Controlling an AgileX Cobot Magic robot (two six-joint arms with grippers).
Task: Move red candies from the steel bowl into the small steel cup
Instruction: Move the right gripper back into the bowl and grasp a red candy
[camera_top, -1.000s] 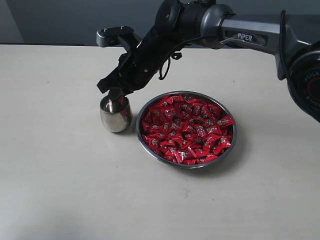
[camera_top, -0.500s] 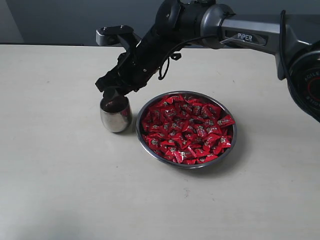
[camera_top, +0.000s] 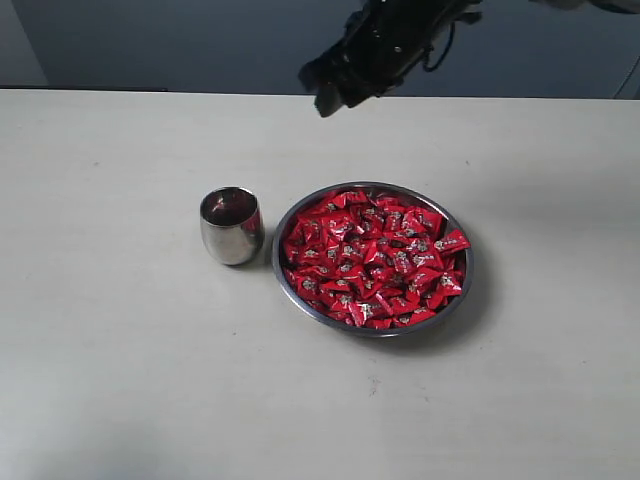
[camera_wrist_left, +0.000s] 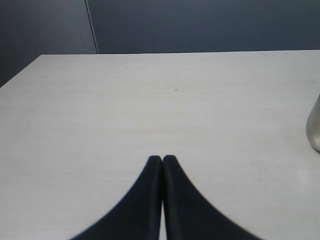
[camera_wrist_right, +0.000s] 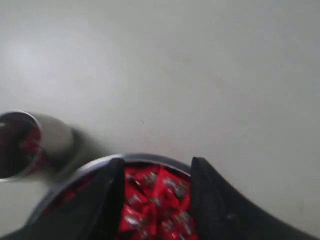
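The red candies (camera_top: 372, 258) fill the steel bowl (camera_top: 376, 333); their silvery centre marks are too small to read. The small steel cup (camera_top: 231, 228) stands just beside the bowl, with red showing inside it. The right gripper (camera_wrist_right: 156, 162) hangs raised, its fingers spread and empty. The left gripper (camera_wrist_left: 162, 159) has its fingers pressed together.

Table (camera_top: 120, 380): pale beige top, matte, faint grain.
Wall (camera_top: 150, 45): dark blue-grey, one vertical seam, behind the table's far edge.
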